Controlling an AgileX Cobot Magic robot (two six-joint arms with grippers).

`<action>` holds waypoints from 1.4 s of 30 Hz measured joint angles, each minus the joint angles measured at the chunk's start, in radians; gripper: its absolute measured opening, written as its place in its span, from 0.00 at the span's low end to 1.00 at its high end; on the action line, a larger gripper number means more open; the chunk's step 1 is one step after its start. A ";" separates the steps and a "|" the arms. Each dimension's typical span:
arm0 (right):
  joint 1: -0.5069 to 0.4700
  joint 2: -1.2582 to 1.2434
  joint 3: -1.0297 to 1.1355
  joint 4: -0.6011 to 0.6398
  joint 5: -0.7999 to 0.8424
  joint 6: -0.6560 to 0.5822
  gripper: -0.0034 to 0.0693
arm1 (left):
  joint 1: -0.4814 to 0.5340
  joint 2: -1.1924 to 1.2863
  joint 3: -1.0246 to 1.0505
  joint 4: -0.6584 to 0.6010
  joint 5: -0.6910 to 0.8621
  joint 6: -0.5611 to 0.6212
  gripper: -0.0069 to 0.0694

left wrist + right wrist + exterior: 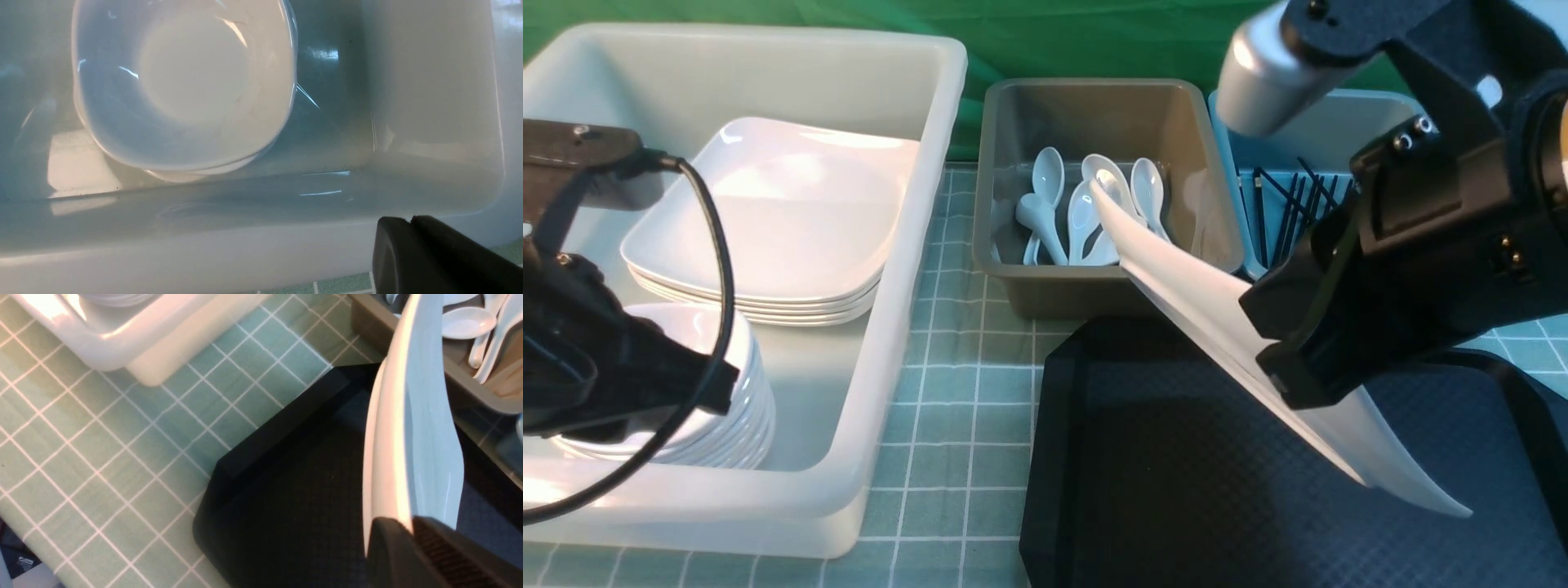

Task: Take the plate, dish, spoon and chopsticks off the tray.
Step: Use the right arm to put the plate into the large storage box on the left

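Holds plate [1192, 286] by its rim in clamped right gripper [1278, 376], tilted steeply above tray [1160, 457], probably for transfer to white tub [915, 245], with left gripper [410, 222] closed empty near it.

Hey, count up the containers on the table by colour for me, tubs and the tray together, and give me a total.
White tub: 1
Grey-brown tub: 1
Blue tub: 1
Black tray: 1
Total: 4
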 joint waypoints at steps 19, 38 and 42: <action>0.000 0.212 -0.374 -0.124 -0.129 -0.131 0.14 | 0.000 0.000 0.000 -0.037 -0.017 -0.158 0.10; 0.018 0.718 -0.535 -0.155 -0.746 -0.372 0.14 | 0.000 -0.126 0.000 0.045 0.064 -0.213 0.10; 0.031 0.773 -0.535 -0.152 -0.818 -0.472 0.14 | 0.000 -0.183 0.000 0.040 0.067 -0.224 0.10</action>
